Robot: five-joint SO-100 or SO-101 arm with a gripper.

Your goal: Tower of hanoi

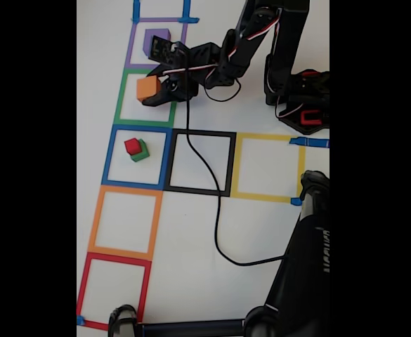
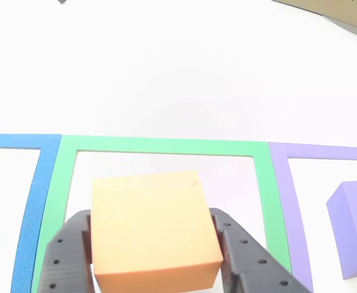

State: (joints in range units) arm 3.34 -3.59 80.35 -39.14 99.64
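One orange cube [image 2: 154, 229] being clenched by gripper [image 1: 156, 90], sitting over green square [image 2: 160, 145] near table's [image 1: 261, 232] top-left corner. Risking slip or a tilted release, toppling the red cube [image 1: 132, 146] on green cube [image 1: 142, 152] when stacking; purple cube [image 1: 156, 42] waiting.

At upper left, the gripper [image 1: 151, 91] is clasping an orange block [image 1: 147, 88] over the green square [image 1: 123, 105]; a red block [image 1: 132, 146] is sitting on a green block [image 1: 142, 152] below.
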